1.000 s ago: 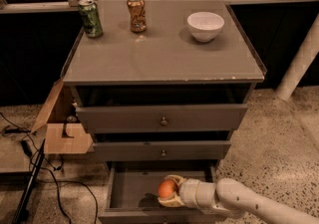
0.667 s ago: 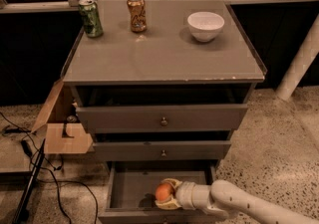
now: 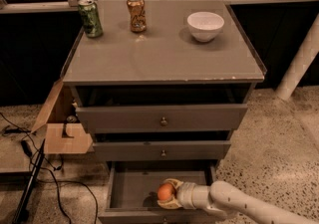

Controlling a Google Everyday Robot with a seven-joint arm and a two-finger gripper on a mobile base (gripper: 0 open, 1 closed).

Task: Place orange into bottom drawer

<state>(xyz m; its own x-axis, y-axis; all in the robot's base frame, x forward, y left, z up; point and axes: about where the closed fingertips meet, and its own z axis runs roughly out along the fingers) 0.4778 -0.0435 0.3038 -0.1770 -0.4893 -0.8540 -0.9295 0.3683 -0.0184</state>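
Note:
The orange (image 3: 165, 191) is round and sits inside the pulled-out bottom drawer (image 3: 130, 189), low over its grey floor at the right of middle. My gripper (image 3: 167, 193) reaches in from the lower right on a white arm, and its tan fingers are wrapped around the orange. I cannot tell whether the fruit rests on the drawer floor.
A grey cabinet top (image 3: 164, 49) carries a green can (image 3: 90, 17), an orange-copper can (image 3: 136, 13) and a white bowl (image 3: 205, 25). Two upper drawer fronts (image 3: 162, 116) stand slightly open. A cardboard box (image 3: 62, 123) and cables (image 3: 45, 178) lie to the left.
My gripper has moved the orange a little to the left and down, deeper into the bottom drawer. The cans and bowl have not moved.

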